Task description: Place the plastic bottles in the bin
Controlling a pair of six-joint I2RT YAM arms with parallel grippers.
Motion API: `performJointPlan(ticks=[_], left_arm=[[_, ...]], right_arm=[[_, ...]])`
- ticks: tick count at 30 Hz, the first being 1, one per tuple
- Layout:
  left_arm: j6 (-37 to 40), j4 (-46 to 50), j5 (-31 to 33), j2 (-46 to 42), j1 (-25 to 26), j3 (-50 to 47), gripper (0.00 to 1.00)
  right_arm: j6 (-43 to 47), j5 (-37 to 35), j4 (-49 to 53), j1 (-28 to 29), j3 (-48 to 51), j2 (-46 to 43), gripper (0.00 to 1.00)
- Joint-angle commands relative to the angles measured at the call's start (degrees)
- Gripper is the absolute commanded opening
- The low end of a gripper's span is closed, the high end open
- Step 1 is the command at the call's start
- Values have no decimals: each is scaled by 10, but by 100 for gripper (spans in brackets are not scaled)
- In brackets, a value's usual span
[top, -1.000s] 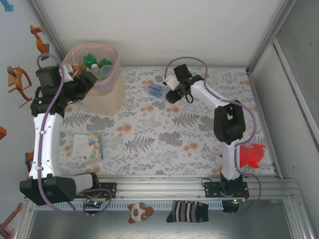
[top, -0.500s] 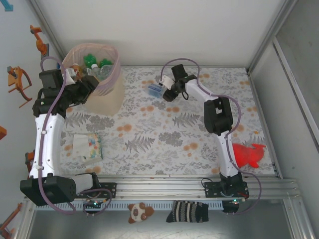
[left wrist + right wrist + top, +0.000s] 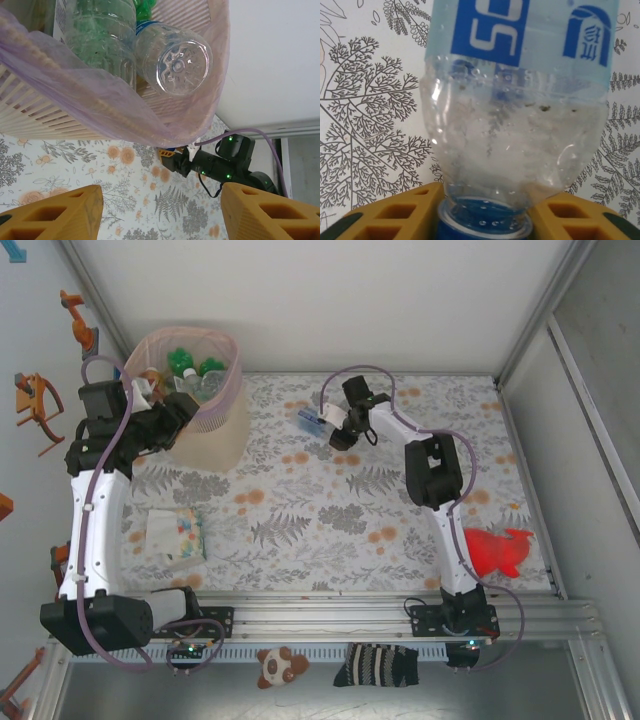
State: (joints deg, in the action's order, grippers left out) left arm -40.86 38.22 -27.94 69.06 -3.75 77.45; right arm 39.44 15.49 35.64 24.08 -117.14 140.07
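A clear plastic bottle [image 3: 520, 125] with a blue label and blue cap lies on the patterned table at the back [image 3: 311, 421]. My right gripper [image 3: 482, 220] is closing on its neck, one yellow finger [image 3: 390, 220] on each side; from above the gripper [image 3: 326, 426] sits just right of the bottle. The pink bin [image 3: 232, 390] stands at the back left with several green and clear bottles [image 3: 195, 375] inside. My left gripper [image 3: 185, 406] hovers open by the bin's near rim with nothing between its fingers [image 3: 60, 215]. A clear bottle's base [image 3: 172, 57] shows over the bin's wall [image 3: 100, 110].
A white box with coloured dots [image 3: 178, 535] lies at the left front. A red plush toy [image 3: 498, 552] lies by the right arm's base. A small brown plush [image 3: 280, 665] and a striped sock [image 3: 378, 665] lie beyond the rail.
The right gripper has come down and is closing on the bottle's neck; the right arm's elbow has swung left. The left arm has barely moved.
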Motion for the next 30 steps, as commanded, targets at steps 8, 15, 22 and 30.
performJointPlan(ticks=[8,15,22,30], left_arm=[[-4,1,14,-21,37,-1,63],[-17,-34,47,-23,93,-7,73],[-42,-95,72,-17,148,-11,80],[-52,-143,105,33,233,17,88]], right_arm=[[-14,18,3,-3,28,-54,21],[-89,37,-43,-2,108,-149,21],[-177,63,-66,-2,174,-238,21],[-269,89,-112,1,261,-353,20]])
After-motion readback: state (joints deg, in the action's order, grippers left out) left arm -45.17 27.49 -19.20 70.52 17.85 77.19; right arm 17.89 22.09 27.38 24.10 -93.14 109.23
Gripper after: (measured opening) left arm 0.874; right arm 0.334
